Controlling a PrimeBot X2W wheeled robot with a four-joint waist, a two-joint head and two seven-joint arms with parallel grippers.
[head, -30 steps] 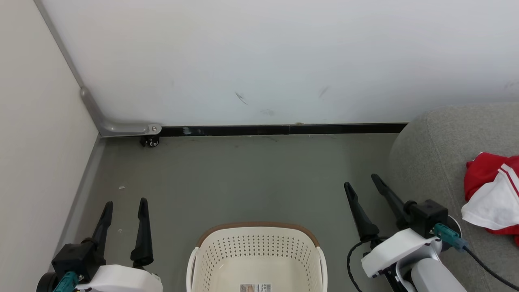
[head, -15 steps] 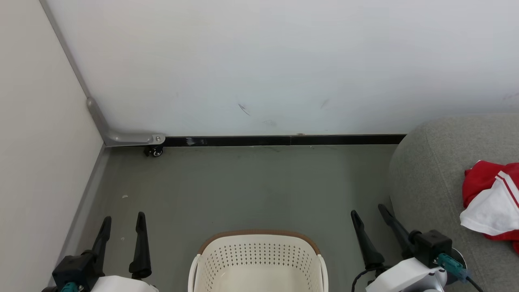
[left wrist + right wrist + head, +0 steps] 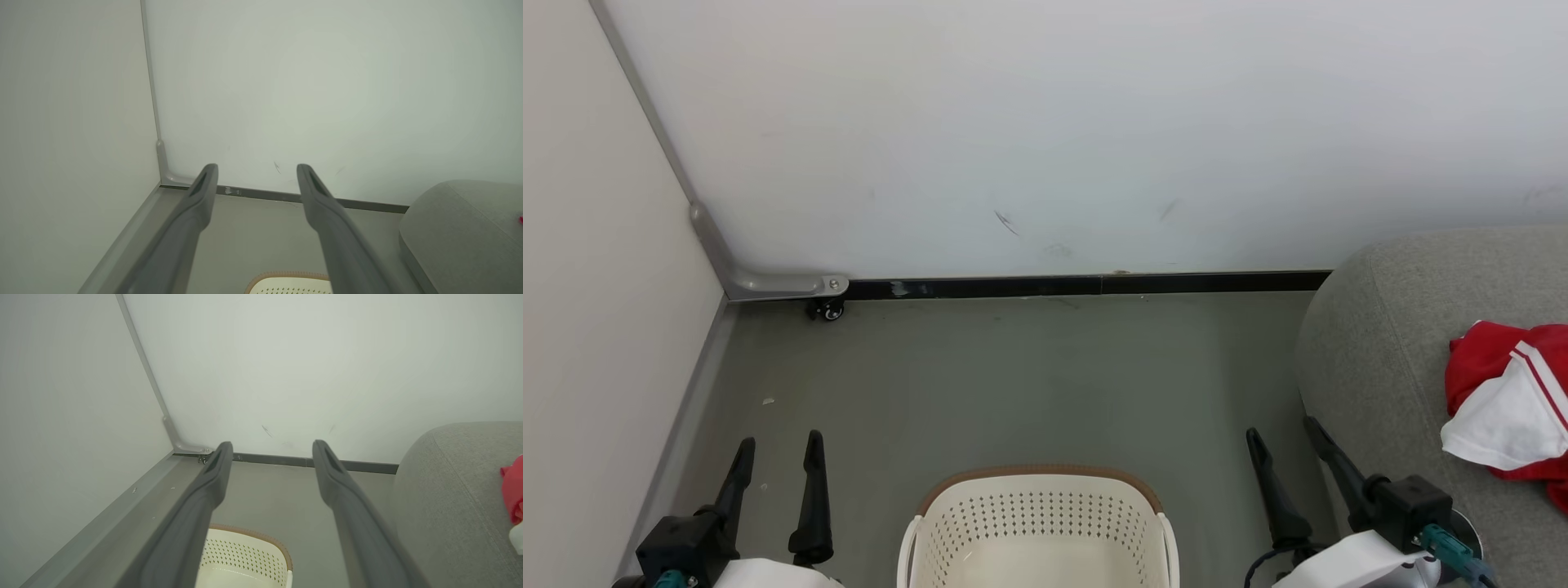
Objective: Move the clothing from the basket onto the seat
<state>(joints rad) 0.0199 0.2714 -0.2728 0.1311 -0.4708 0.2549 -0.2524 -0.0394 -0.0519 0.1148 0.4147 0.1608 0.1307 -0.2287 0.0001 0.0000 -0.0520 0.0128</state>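
From the head view, the clothing [image 3: 1503,392] is lying in a crumpled red-and-white heap on the seat [image 3: 1388,351], out at 3 o'clock. The basket [image 3: 1039,473] is sitting on the floor [image 3: 1013,376] at 6 o'clock, and the part I am seeing is holding nothing; its near half is running off the bottom edge. The left fingers [image 3: 810,498] are hanging at 7 o'clock and the right fingers [image 3: 1270,490] at 5 o'clock, just beside the seat. Both pairs are standing spread wide and gripping nothing.

In the left wrist view, that arm's fingers are pointing at the wall [image 3: 327,81] with clear space between them. The basket rim is peeking in at 6 o'clock, and the seat is bulging in at 4 o'clock.

In the right wrist view, the fingers are parted too, the basket is lying at 6 o'clock and the red cloth is showing at 3 o'clock on the seat.

I am judging the cloth to be light, soft and limp, likely slick. It would be sagging from any grip, so a raised fold or bunched edge is looking like the better hold than a flat panel.
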